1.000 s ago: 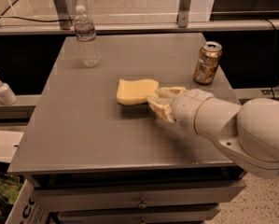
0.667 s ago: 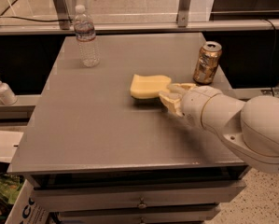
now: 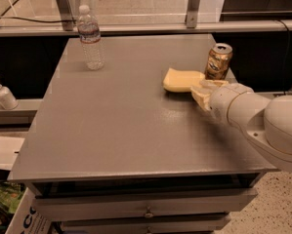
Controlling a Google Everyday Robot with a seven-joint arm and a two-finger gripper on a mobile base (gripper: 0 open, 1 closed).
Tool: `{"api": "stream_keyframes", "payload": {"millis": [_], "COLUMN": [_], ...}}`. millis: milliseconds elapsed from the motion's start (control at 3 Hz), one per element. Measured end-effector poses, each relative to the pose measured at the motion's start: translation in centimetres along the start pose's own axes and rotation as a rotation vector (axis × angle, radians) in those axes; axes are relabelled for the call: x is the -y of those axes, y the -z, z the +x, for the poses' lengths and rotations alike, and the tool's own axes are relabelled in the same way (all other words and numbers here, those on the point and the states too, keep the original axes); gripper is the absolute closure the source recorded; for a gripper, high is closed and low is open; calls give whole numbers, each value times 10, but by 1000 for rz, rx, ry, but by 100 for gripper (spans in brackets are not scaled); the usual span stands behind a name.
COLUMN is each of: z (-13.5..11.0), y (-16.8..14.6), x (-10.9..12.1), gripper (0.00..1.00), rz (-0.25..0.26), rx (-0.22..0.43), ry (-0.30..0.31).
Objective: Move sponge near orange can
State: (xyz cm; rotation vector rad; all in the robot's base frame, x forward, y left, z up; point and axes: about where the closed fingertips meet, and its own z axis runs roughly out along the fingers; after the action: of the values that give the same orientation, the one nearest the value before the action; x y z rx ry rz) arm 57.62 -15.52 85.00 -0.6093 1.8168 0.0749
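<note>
The pale yellow sponge (image 3: 181,79) is at the right side of the grey table (image 3: 116,126), just left of the orange can (image 3: 218,61), which stands upright near the right edge. My gripper (image 3: 201,88) reaches in from the right on its white arm (image 3: 262,123). It is shut on the sponge's right end, in front of the can. The sponge sits low over the tabletop, and I cannot tell whether it touches it.
A clear water bottle (image 3: 91,38) stands at the table's back left. A soap dispenser (image 3: 3,94) sits on a ledge left of the table. Metal posts and a rail run behind the table. Drawers (image 3: 145,209) are below the front edge.
My gripper has carried the sponge to the right and towards the back, from the table's middle to just beside the orange can.
</note>
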Motion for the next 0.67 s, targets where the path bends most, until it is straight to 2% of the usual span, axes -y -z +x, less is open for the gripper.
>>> {"api": "stream_keyframes", "payload": {"millis": [333,667], "z": [6,17], "y": [2,7], "x": [27,40], "gripper": [100,100], "rz": [70,108], "rx": [-16,-45], "ry": [-20,-39]}}
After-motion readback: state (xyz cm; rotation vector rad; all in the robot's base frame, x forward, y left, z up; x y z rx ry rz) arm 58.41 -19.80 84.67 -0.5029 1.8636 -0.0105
